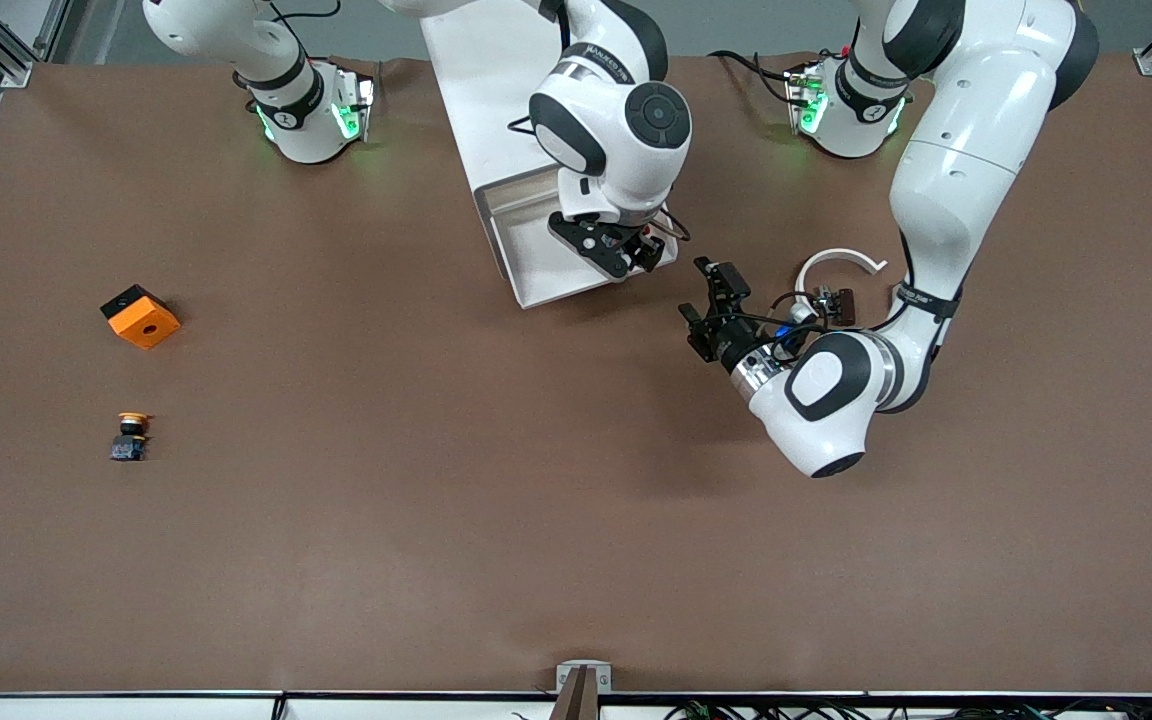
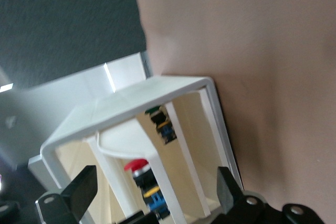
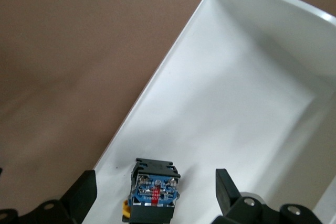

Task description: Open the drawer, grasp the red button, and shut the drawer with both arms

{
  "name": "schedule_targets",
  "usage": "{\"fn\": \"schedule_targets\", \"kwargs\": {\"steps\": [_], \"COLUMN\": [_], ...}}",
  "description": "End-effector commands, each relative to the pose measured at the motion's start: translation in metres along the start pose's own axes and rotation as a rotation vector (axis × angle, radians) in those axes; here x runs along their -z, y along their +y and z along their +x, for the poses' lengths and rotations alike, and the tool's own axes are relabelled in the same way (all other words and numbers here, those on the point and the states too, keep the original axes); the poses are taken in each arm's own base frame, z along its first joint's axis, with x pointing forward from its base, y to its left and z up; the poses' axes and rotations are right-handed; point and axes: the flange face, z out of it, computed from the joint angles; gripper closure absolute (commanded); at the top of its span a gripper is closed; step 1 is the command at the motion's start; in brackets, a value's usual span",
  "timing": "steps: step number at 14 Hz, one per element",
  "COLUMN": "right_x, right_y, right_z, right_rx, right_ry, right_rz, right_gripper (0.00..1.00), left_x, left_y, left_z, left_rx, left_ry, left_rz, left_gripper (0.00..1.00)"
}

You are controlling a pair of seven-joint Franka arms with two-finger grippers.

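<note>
1. Toward the right arm's end of the table: orange box (image 1: 141,317) and yellow-capped button (image 1: 131,435), well apart from the drawer (image 1: 526,290).
2. Over the open white drawer: right gripper (image 1: 626,255), fingers wide apart, holding nothing.
3. Inside the drawer, right under that gripper: red button (image 3: 153,190), blue end seeming to point up at it.
4. Just beside the drawer's front, toward the left arm's end: left gripper (image 1: 711,310), fingers apart, empty, moving.
5. Probably a straight drop for the right gripper, the nearer one.
</note>
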Motion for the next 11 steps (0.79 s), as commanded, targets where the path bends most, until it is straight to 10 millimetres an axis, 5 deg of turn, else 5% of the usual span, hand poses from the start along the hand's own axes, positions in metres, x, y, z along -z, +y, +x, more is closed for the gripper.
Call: {"fn": "schedule_targets", "kwargs": {"steps": [1,8,11], "right_x": [-0.002,-0.008,-0.012], "right_y": [0.000,-0.004,-0.005], "right_z": [-0.006,-0.011,-0.014], "right_rx": [-0.029,-0.036,-0.029], "right_ry": [-0.007,-0.025,-0.024], "right_rz": [0.000,0.012,0.011], "right_gripper": [0.00,0.00,0.00], "left_x": [0.012,0.024,0.044], "left_y": [-0.009,-0.014,-0.014], "left_z": [0.001,-0.002,-0.005], "left_rx": [-0.117,-0.450,-0.586], "left_ry": [0.039,0.216,0.308], "left_rz": [-0.032,-0.100,-0.217], "left_gripper": [0.00,0.00,0.00]}}
